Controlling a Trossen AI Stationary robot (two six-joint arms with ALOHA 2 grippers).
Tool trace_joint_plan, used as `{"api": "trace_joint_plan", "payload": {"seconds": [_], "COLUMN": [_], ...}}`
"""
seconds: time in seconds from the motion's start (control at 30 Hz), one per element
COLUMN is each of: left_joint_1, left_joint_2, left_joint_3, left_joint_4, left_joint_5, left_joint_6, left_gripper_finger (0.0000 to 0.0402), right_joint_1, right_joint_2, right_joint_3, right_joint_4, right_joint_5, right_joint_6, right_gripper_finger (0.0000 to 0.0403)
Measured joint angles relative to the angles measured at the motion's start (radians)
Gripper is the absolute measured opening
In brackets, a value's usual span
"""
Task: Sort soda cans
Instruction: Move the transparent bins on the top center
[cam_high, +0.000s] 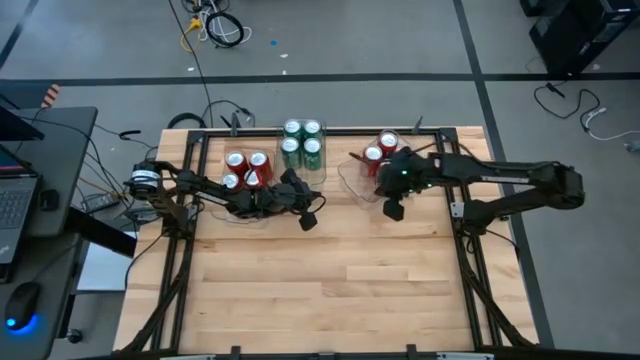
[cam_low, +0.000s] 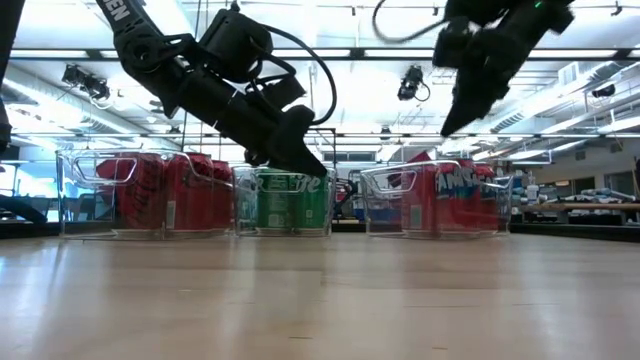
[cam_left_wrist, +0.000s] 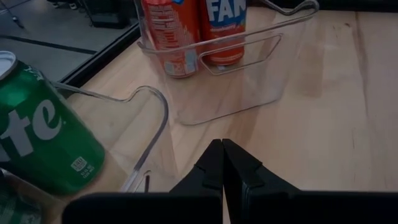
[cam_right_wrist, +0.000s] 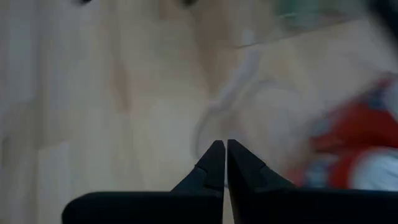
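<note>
All soda cans (cam_high: 302, 142) are seen sorted into three clear bins (cam_high: 352, 178) at the tabletop's (cam_high: 320, 290) far edge. Nothing is held: the left gripper (cam_left_wrist: 222, 163) and right gripper (cam_right_wrist: 221, 163) hover with jaws together. Only withdrawal appears required.

red soda cans (cam_high: 246, 167) upright at left and right (cam_high: 380, 150); green soda cans (cam_high: 301, 141) upright between.
</note>
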Motion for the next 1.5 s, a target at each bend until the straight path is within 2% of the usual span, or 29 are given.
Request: {"api": "trace_joint_plan", "payload": {"seconds": [0.1, 0.23, 0.37, 0.53, 0.7, 0.87, 1.07, 1.3, 1.5], "left_joint_1": [0.000, 0.000, 0.000, 0.000, 0.000, -0.002, -0.001, -0.001, -0.001], "left_joint_2": [-0.001, -0.002, -0.002, -0.002, -0.011, -0.044, -0.063, -0.089, -0.225], "left_joint_3": [0.001, 0.002, 0.002, 0.002, 0.002, 0.000, 0.000, -0.001, 0.000], "left_joint_4": [0.001, 0.003, 0.002, 0.001, -0.004, -0.016, -0.013, -0.055, -0.216], "left_joint_5": [0.025, 0.049, 0.054, 0.056, 0.063, 0.071, 0.066, 0.108, 0.114], "left_joint_6": [-0.009, -0.019, -0.020, -0.020, -0.025, -0.018, 0.000, 0.023, 0.028], "left_gripper_finger": [0.0000, 0.0000, 0.0000, 0.0000, 0.0000, 0.0000, 0.0000, 0.0000, 0.0000], "right_joint_1": [-0.009, -0.053, -0.107, -0.189, -0.285, -0.336, -0.380, -0.411, -0.430], "right_joint_2": [-0.073, -0.118, -0.118, -0.117, -0.117, -0.117, -0.100, 0.047, 0.193], "right_joint_3": [0.002, -0.002, -0.056, -0.152, -0.229, -0.284, -0.306, -0.305, -0.293], "right_joint_4": [-0.057, -0.222, -0.314, -0.308, -0.193, -0.012, 0.127, 0.347, 0.498], "right_joint_5": [0.142, 0.311, 0.367, 0.407, 0.487, 0.478, 0.468, 0.440, 0.435], "right_joint_6": [0.113, 0.269, 0.370, 0.464, 0.483, 0.409, 0.365, 0.290, 0.247], "right_gripper_finger": [0.0009, 0.0007, 0.0001, 0.0000, 0.0000, 0.0000, 0.0000, 0.0000, 0.0000]}}
